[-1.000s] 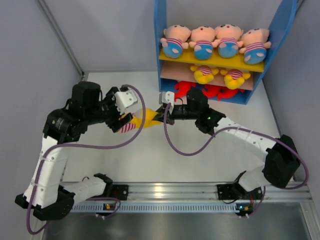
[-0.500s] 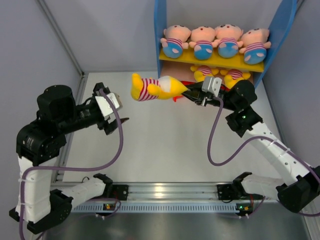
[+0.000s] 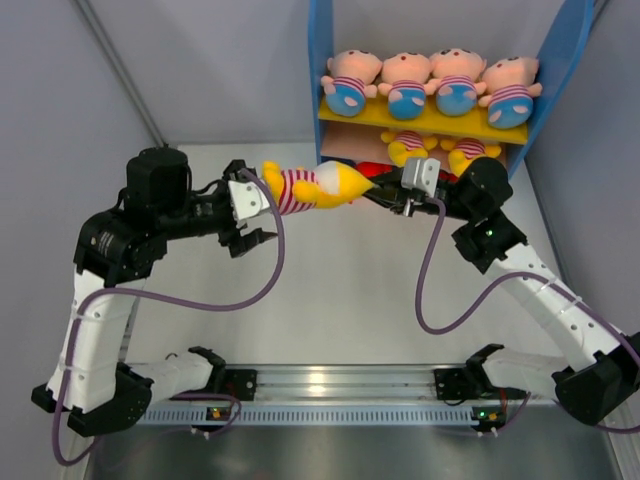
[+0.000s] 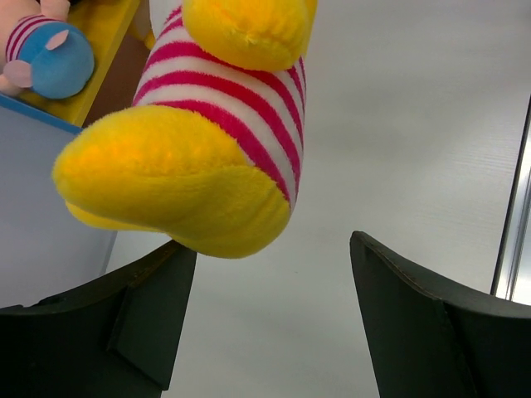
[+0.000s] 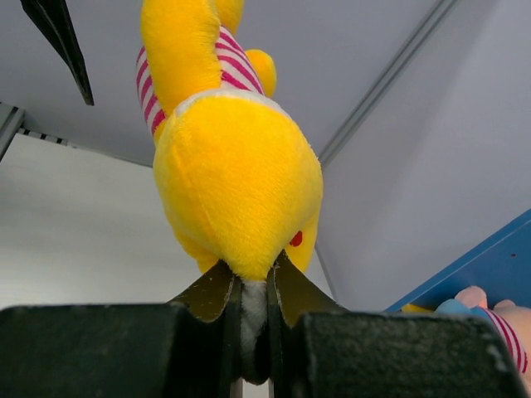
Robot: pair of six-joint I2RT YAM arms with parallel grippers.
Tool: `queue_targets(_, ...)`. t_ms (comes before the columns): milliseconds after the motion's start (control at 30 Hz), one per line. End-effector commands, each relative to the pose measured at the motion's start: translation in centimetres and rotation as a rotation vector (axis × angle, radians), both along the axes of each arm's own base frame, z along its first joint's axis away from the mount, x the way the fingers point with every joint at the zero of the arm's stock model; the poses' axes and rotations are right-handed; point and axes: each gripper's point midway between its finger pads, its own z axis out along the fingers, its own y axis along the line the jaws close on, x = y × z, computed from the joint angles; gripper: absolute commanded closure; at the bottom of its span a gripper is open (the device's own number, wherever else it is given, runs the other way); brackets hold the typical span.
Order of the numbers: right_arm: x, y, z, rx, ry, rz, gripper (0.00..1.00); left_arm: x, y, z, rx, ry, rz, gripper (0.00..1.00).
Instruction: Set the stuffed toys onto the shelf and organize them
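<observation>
One yellow toy [image 3: 312,186], plainly soft and light, lies level in the air; I judge it will sag and squash, so its striped middle is a safer place to take than a limb. The left gripper [image 4: 270,245] stands spread with the toy's near end just over its jaws, touching or not I cannot tell. The right gripper [image 5: 253,286] is pressed together on a thin tuft at the far end, just before the shelf [image 3: 325,60].
</observation>
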Motion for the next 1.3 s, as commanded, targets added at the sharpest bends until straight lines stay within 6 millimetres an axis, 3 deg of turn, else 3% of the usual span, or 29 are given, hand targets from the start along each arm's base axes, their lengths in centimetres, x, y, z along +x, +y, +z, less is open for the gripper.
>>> queue_targets(0,-1.5,-0.5,2.2,0.019,-0.070,0.035,1.00,0.0,-1.1,2.0,-0.049,-0.063,-0.058,0.20)
queue_targets(133,-1.4,-0.4,1.8,-0.002,-0.062,0.041,1.00,-0.3,-1.1,3.4,-0.070,-0.091,-0.070,0.20)
queue_targets(267,-1.3,-0.1,1.8,-0.002,-0.053,0.058,1.00,-0.4,-1.5,2.8,-0.069,-0.072,-0.092,0.23)
queue_targets(400,-1.3,0.2,1.1,-0.020,-0.017,0.080,1.00,0.2,-2.1,1.5,-0.060,-0.043,-0.112,0.46)
queue_targets(433,-1.0,0.3,0.6,-0.031,-0.007,0.080,1.00,0.2,-2.3,1.4,-0.065,-0.029,-0.117,0.57)
queue_targets(500,-0.5,0.5,-0.4,-0.059,0.013,0.073,1.00,0.7,-2.7,1.7,-0.070,-0.033,-0.124,0.70)
queue_targets(533,-0.4,0.6,-0.7,-0.073,0.020,0.073,1.00,1.0,-2.9,1.8,-0.074,-0.033,-0.120,0.84)
queue_targets(667,-0.2,0.5,-1.6,-0.143,0.036,0.071,1.00,1.7,-3.2,2.1,-0.076,-0.032,-0.114,1.00)
queue_targets(767,0.7,0.2,-1.8,-0.149,0.027,0.013,1.00,1.9,-3.1,2.4,-0.079,-0.032,-0.100,1.00)
queue_targets(800,1.4,0.0,-1.9,-0.149,0.031,-0.018,0.96,2.3,-3.1,2.8,-0.093,-0.036,-0.076,1.00)
queue_targets(833,2.0,-0.1,-1.8,-0.145,0.033,-0.053,0.68,3.0,-3.0,3.1,-0.102,-0.044,-0.047,1.00)
queue_targets(900,4.4,-1.0,-1.8,-0.134,0.069,-0.192,0.42,5.2,-2.2,2.8,-0.094,-0.054,0.076,1.00)
queue_targets(967,6.6,-2.5,-2.5,-0.136,0.118,-0.326,0.22,8.2,-1.8,1.8,-0.071,-0.061,0.175,1.00)
queue_targets(1067,8.3,-5.3,-4.0,-0.132,0.160,-0.480,0.10,12.0,-0.8,0.7,-0.031,-0.085,0.322,1.00)
queue_targets(1233,9.7,-11.1,-4.7,-0.089,0.215,-0.776,0.05,16.3,-1.3,0.0,0.019,-0.176,0.480,1.00)
queue_targets(1267,10.2,-12.8,-4.8,-0.063,0.243,-0.868,0.04,17.2,-1.7,-1.1,0.056,-0.186,0.505,1.00)
